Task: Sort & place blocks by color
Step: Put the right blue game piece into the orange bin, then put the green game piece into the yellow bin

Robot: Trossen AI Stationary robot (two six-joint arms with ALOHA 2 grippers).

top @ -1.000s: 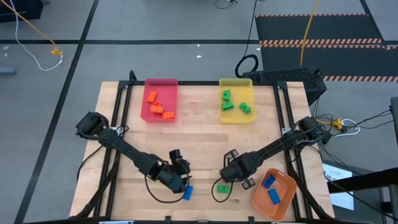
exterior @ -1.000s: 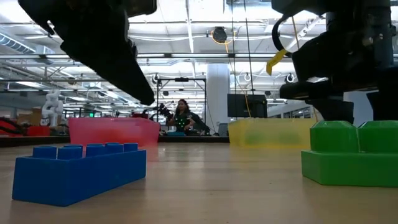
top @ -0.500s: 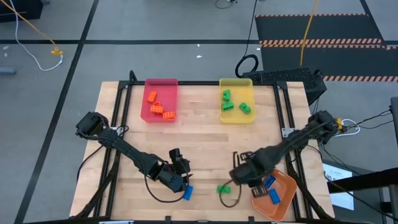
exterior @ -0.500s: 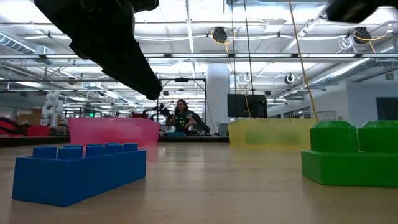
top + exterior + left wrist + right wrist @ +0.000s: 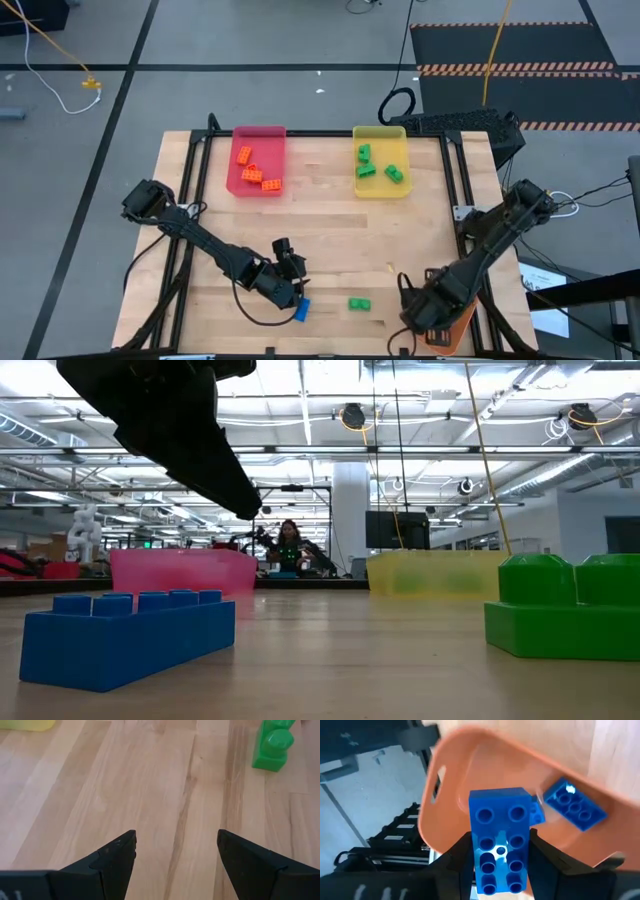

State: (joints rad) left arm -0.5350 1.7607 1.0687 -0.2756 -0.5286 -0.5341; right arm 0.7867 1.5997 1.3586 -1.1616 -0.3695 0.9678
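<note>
- Our right gripper (image 5: 500,865) is over the orange tray (image 5: 470,765) at the table's near right corner, clamped on a blue brick (image 5: 499,845); another blue brick (image 5: 575,805) lies in the tray.
- Our left gripper (image 5: 175,852) hangs spread and empty above the wooden table (image 5: 320,220), beside a loose blue brick (image 5: 303,310).
- One green brick (image 5: 359,304) sits loose nearby.
- Orange bricks (image 5: 250,172) fill the pink tray (image 5: 258,133), green bricks (image 5: 375,168) the yellow tray (image 5: 380,133).

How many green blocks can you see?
4. Three green blocks lie in the yellow tray: at and. One lies loose on the table at. None looks hidden.
</note>
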